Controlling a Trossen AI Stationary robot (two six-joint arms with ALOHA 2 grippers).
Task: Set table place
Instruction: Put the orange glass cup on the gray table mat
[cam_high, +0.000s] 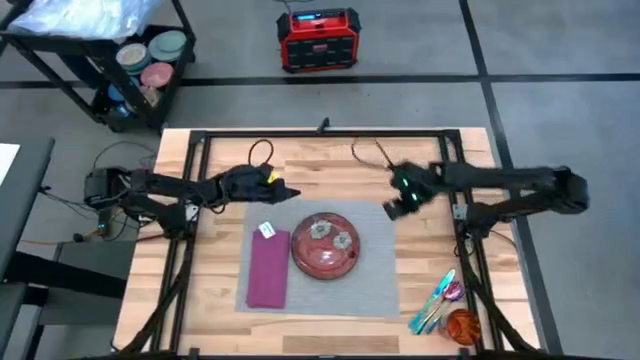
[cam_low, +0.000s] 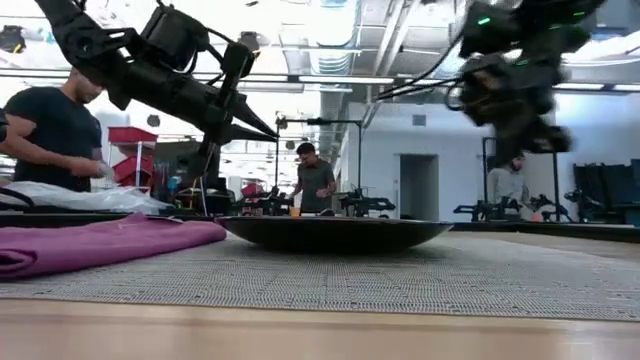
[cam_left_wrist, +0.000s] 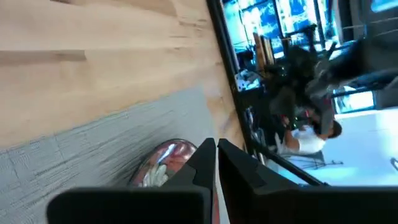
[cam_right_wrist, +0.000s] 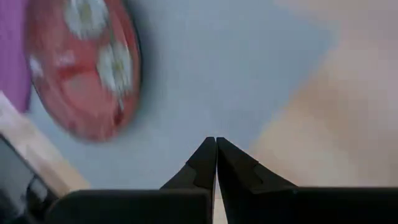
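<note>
- The grey placemat (cam_high: 340, 290) is seen laid flat on the wooden table (cam_high: 220, 290), toward its near edge.
- A red plate (cam_high: 324, 246) is set at the placemat's middle, with a purple napkin (cam_high: 268, 270) lying just beside it on the mat.
- The left gripper (cam_high: 288, 190) is held above the placemat's far left corner, fingers clenched on nothing.
- The right gripper (cam_high: 396, 207) is poised over the placemat's far right corner, fingers (cam_right_wrist: 205, 163) pressed together, empty.
- Cutlery (cam_high: 436, 300) is left off the placemat's right side.
</note>
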